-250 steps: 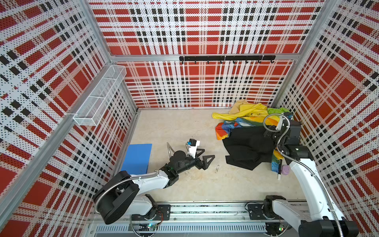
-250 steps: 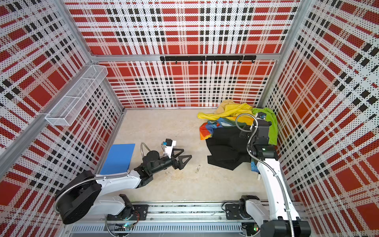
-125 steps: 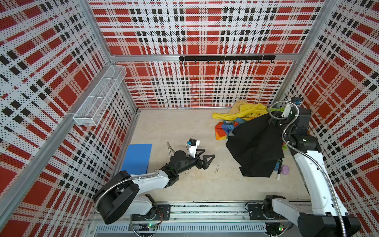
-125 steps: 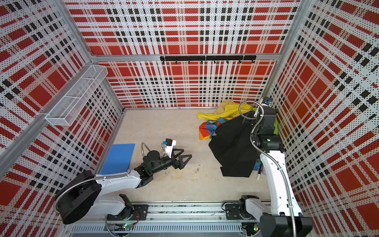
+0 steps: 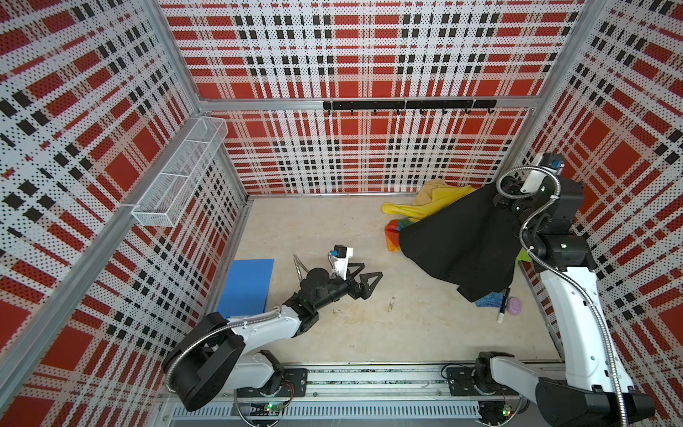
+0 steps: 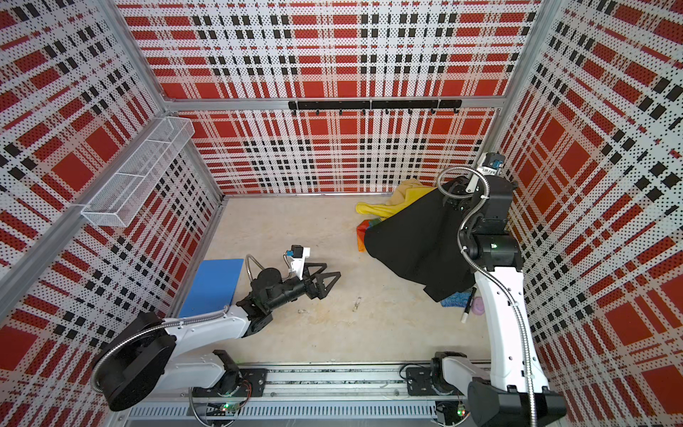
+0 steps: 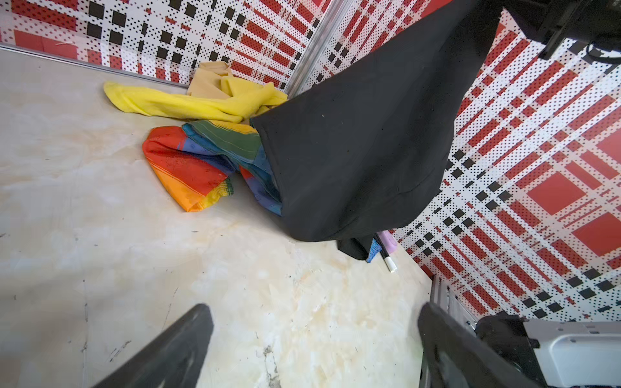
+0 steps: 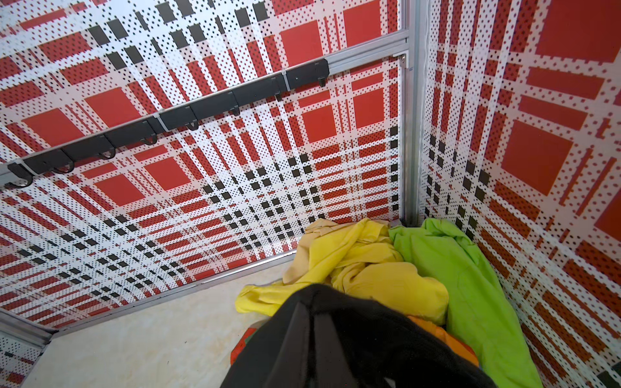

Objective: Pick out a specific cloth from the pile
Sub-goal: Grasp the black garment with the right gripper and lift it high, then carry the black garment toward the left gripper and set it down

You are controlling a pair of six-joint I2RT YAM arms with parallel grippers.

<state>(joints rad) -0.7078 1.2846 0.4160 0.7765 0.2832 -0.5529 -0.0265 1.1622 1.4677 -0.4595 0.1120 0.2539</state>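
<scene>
The right claw (image 5: 499,195), pinched shut on the top of the black cloth (image 5: 458,240), holds it up at the far right corner of the counter (image 5: 332,229). The cloth hangs over the pile (image 5: 425,205), its lower hem seemingly touching the counter near the right edge. The left claw (image 5: 371,271) is spread wide and empty, low over the counter's middle.

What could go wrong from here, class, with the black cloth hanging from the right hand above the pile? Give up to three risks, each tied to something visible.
1. The black cloth hangs from one pinched edge in the right hand; it might slip free.
2. Its lower end lies by a marker and blue scrap, which may get dragged.
3. It hangs over the rainbow fabric, which might catch and follow.
</scene>
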